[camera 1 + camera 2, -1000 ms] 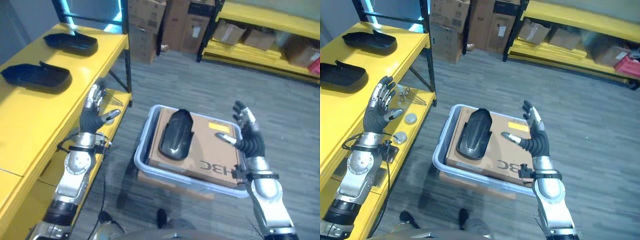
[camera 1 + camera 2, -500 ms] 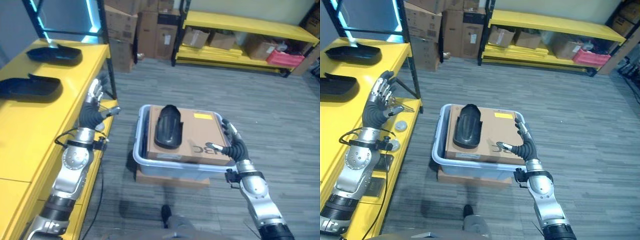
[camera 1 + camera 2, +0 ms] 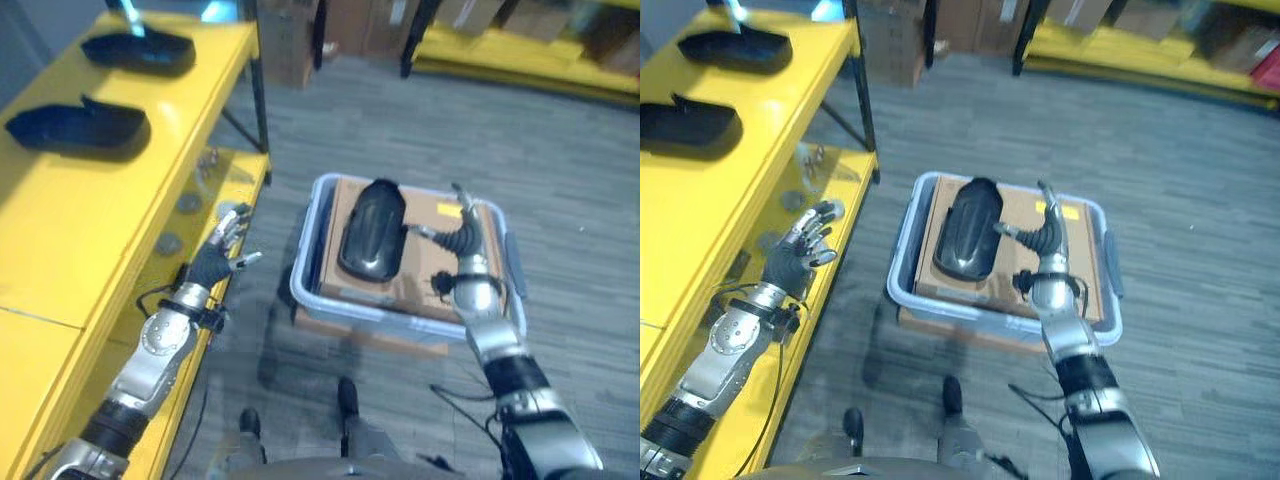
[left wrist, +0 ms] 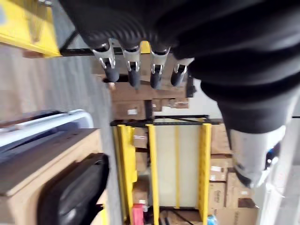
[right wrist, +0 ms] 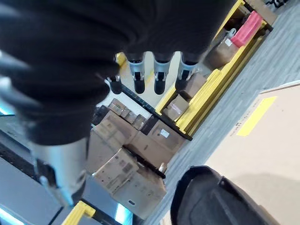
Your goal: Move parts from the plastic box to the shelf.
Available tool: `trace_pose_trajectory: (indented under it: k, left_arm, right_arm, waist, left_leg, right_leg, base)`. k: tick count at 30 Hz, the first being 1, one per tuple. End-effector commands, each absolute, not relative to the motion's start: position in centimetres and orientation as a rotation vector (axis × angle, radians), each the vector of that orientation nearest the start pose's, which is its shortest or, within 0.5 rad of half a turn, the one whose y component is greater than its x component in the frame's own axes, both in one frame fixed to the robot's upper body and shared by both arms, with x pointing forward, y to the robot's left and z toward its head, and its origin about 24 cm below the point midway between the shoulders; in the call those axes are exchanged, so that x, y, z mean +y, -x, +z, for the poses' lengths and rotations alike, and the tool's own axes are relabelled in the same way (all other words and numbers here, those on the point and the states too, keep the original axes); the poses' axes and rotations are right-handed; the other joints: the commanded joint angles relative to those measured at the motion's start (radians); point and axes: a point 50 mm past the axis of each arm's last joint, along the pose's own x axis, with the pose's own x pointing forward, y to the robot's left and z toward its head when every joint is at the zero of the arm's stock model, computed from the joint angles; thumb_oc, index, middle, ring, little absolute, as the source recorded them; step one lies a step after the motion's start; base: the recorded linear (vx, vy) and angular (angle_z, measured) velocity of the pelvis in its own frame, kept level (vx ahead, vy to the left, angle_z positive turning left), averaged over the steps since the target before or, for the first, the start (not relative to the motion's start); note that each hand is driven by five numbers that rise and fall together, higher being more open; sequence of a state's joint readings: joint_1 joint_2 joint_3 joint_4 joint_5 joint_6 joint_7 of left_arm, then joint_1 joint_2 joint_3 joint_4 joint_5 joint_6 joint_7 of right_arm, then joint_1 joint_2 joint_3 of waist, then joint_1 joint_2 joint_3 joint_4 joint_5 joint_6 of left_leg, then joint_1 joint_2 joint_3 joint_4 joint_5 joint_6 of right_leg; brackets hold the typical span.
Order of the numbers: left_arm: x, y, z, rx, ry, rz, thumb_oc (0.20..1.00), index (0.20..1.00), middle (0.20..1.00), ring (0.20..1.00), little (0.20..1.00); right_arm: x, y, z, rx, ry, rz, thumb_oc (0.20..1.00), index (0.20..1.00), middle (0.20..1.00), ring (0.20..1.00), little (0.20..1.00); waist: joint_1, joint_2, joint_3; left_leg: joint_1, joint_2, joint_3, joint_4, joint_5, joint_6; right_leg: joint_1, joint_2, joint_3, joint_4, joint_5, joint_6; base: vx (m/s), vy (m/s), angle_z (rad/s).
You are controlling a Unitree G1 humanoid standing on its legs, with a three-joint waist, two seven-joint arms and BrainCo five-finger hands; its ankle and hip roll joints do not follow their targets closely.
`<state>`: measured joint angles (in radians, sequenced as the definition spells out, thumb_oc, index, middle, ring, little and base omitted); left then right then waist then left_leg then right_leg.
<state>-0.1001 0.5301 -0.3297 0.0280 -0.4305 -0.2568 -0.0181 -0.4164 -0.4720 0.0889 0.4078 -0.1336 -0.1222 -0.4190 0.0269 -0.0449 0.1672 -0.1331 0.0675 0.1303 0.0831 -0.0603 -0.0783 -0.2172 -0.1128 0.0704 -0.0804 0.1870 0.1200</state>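
Now black part on cardboard in plastic box, just beside right hand, fingers spread; left hand spread

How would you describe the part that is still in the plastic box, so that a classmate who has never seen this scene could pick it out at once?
Find the pale plastic box on the grey floor beside the yellow shelf. A flat cardboard box fills it, and on the cardboard's shelf-side half lies the part: a glossy black, rounded, elongated shell. Two similar black parts lie up on the shelf; this one alone rests on cardboard.
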Motion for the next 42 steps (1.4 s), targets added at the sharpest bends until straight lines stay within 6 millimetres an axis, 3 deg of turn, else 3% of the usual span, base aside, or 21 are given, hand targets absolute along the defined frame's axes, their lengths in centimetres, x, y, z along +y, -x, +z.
trace_pose_trajectory:
  k: [1, 8, 16, 17, 19, 28, 32, 36, 42]
  left_arm:
    - [16.7, -26.5, 8.0, -0.213, -0.096, -0.357, 1.0, 1.0, 1.0, 1.0, 1.0]
    - [15.2, -27.0, 6.8, -0.17, -0.092, -0.383, 1.0, 1.0, 1.0, 1.0, 1.0]
    - [13.4, -27.2, 6.3, -0.163, -0.1, -0.449, 1.0, 1.0, 1.0, 1.0, 1.0]
    - [13.1, -27.2, 6.5, -0.167, -0.12, -0.475, 1.0, 1.0, 1.0, 1.0, 1.0]
    - [12.9, -27.3, 6.5, -0.168, -0.122, -0.48, 1.0, 1.0, 1.0, 1.0, 1.0]
    - [13.0, -27.1, 6.0, -0.147, -0.156, -0.483, 1.0, 1.0, 1.0, 1.0, 1.0]
    - [14.3, -27.2, 6.0, -0.141, -0.182, -0.439, 1.0, 1.0, 1.0, 1.0, 1.0]
    - [15.9, -27.1, 5.9, -0.121, -0.177, -0.358, 1.0, 1.0, 1.0, 1.0, 1.0]
    - [14.8, -28.1, 8.0, -0.202, -0.174, -0.375, 1.0, 1.0, 1.0, 1.0, 1.0]
  right_arm:
    - [-24.5, -34.0, 14.7, -0.37, 0.666, -0.461, 1.0, 1.0, 1.0, 1.0, 1.0]
    - [-25.7, -36.1, 15.5, -0.305, 0.666, -0.552, 1.0, 1.0, 1.0, 1.0, 1.0]
    - [-27.3, -37.6, 12.6, -0.042, 0.7, -0.529, 1.0, 1.0, 1.0, 1.0, 1.0]
    - [-28.7, -37.5, 10.7, 0.143, 0.733, -0.487, 0.802, 0.802, 0.802, 0.802, 0.802]
    - [-28.9, -37.5, 10.5, 0.177, 0.744, -0.476, 0.2, 0.2, 0.2, 0.2, 0.2]
    - [-30.8, -35.4, 7.2, 0.346, 0.707, -0.511, 0.2, 0.2, 0.2, 0.2, 0.2]
    - [-31.8, -33.2, 4.8, 0.351, 0.698, -0.514, 0.2, 0.2, 0.2, 0.2, 0.2]
    - [-32.3, -31.1, 5.5, 0.184, 0.718, -0.473, 0.2, 0.2, 0.2, 0.2, 0.2]
    - [-33.1, -28.8, 8.4, 0.016, 0.857, -0.478, 0.2, 0.2, 0.2, 0.2, 0.2]
  waist:
    - [0.017, 0.017, 0.037]
    - [0.037, 0.041, 0.067]
    - [0.057, 0.078, 0.093]
    - [0.076, 0.092, 0.095]
    - [0.079, 0.096, 0.096]
    - [0.088, 0.1, 0.068]
    - [0.055, 0.065, 0.037]
    - [0.017, 0.027, -0.002]
    - [-0.022, -0.003, -0.054]
  left_leg:
    - [-0.026, 0.025, -0.012, 0.015, -0.056, -0.002]
    - [-0.081, 0.016, -0.025, 0.001, -0.031, -0.004]
    - [-0.119, 0.002, -0.037, -0.019, -0.005, -0.009]
    - [-0.128, -0.004, -0.041, -0.028, 0.008, -0.012]
    - [-0.132, -0.006, -0.044, -0.029, 0.011, -0.013]
    - [-0.111, -0.013, -0.055, -0.044, 0.007, -0.009]
    - [-0.066, -0.008, -0.045, -0.037, -0.021, -0.001]
    - [-0.003, -0.003, -0.027, -0.026, -0.05, 0.005]
    - [0.109, 0.007, 0.004, -0.025, -0.084, 0.008]
  right_leg:
    - [-0.011, 0.014, -0.016, 0.138, -0.209, 0.056]
    - [-0.061, 0.012, -0.023, 0.133, -0.192, 0.065]
    - [-0.1, 0.007, -0.028, 0.127, -0.179, 0.075]
    - [-0.106, 0.004, -0.035, 0.12, -0.174, 0.08]
    - [-0.106, 0.003, -0.036, 0.118, -0.173, 0.08]
    - [-0.084, 0.0, -0.048, 0.118, -0.188, 0.082]
    - [-0.045, -0.004, -0.05, 0.124, -0.205, 0.08]
    - [0.007, -0.006, -0.052, 0.137, -0.225, 0.076]
    - [0.087, -0.004, -0.045, 0.156, -0.254, 0.078]
  base:
    - [-0.05, -0.001, 0.0]
    - [-0.01, 0.007, 0.09]
    - [0.0, 0.006, 0.01]
    - [0.0, 0.0, 0.0]
    - [0.0, 0.007, 0.09]
    - [0.02, 0.012, 0.11]
    - [0.05, 0.002, 0.08]
    - [0.08, -0.002, -0.02]
    - [0.07, 0.002, -0.13]
